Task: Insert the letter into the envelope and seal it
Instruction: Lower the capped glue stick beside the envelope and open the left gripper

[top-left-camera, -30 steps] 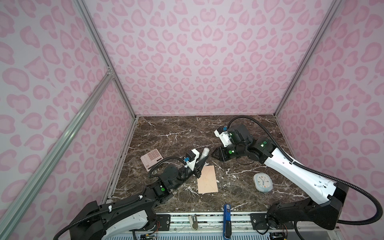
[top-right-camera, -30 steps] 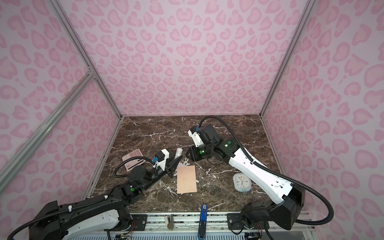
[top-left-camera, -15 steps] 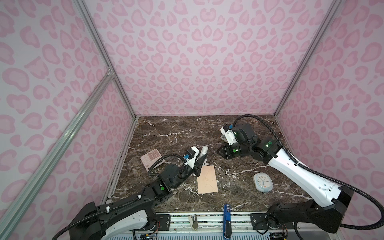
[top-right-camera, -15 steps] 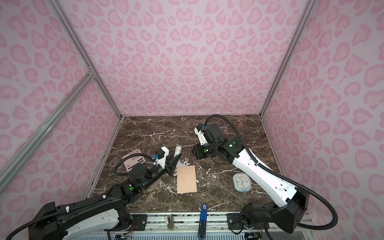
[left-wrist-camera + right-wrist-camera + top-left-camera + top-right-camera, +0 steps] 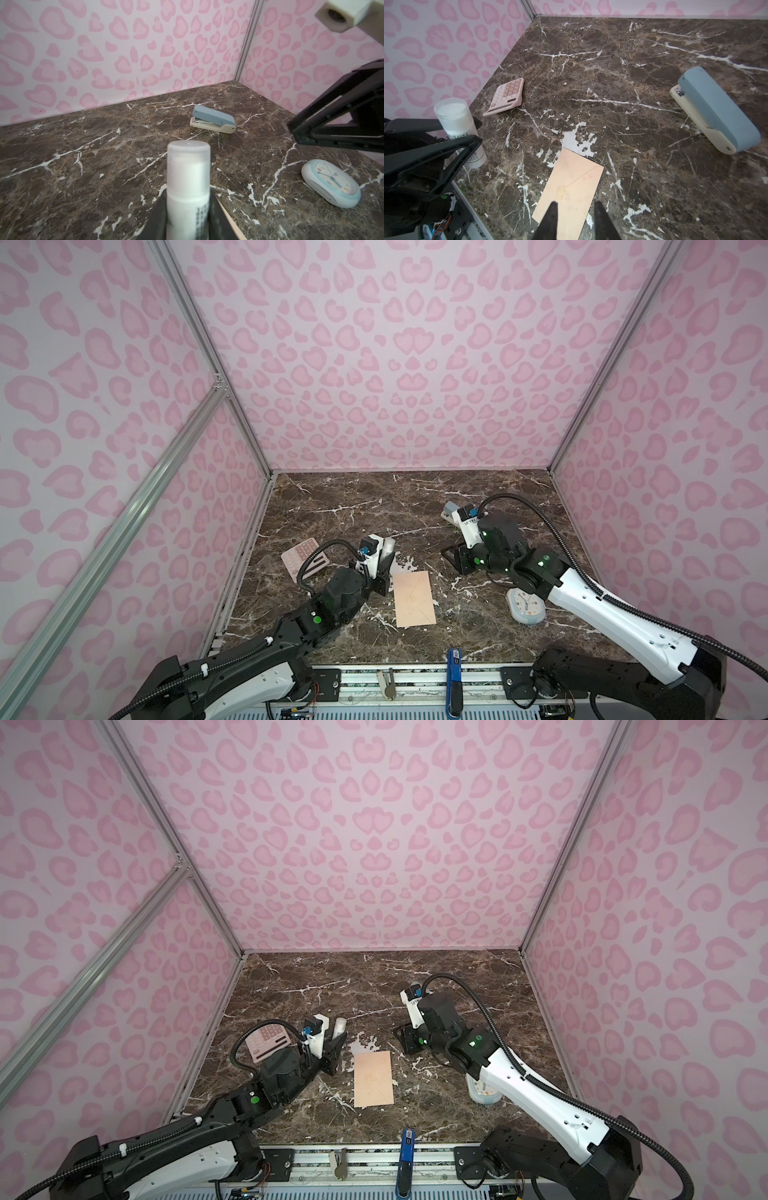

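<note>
**envelope (image 5: 413, 599) flat; glue stick (image 5: 188, 166) gripped**

The envelope lies on the desk (image 5: 332, 506) near the front, flap apparently folded shut. Just left, the left gripper (image 5: 188, 207) is clamped on the glue stick. Right of it, the right gripper (image 5: 576, 204) hovers, jaws apart, empty. A stapler (image 5: 213, 119) lies behind.

Black print on glue stick (image 5: 188, 182) label, blurred, nothing legible
</note>
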Available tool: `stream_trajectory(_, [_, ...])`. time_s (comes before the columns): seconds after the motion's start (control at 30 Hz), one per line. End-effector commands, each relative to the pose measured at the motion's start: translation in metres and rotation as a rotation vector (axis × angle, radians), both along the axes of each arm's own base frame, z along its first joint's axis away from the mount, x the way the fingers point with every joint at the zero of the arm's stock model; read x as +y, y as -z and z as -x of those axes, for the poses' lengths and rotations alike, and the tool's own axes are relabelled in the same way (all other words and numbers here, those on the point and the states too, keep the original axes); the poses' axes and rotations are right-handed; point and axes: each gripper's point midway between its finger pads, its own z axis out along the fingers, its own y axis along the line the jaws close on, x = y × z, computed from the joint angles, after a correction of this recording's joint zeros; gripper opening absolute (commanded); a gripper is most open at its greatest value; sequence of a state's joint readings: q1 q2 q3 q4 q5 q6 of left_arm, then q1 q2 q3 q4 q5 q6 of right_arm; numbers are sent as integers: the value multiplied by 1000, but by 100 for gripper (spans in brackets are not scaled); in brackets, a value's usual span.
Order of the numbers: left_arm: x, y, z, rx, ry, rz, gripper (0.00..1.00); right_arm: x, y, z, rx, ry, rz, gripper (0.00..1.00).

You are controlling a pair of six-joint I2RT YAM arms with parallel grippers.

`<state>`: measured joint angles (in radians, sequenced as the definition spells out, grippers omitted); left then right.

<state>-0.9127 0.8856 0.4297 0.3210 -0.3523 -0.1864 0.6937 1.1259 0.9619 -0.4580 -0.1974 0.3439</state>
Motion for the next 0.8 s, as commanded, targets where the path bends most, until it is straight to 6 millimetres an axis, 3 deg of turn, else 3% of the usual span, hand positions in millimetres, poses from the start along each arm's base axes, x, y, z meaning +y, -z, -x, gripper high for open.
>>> stream_trajectory(0.0, [13,14,0,49,-53,0,4,3,-6,-12,-97,12,-29,33])
stream_trajectory(0.33, [38,61,3,206,-136,-47,4,-2,30,-13,-44,50,7,33])
stream_trajectory(0.77, [47,120,6,363,-195,-66,4,1,43,-15,-20,53,14,34])
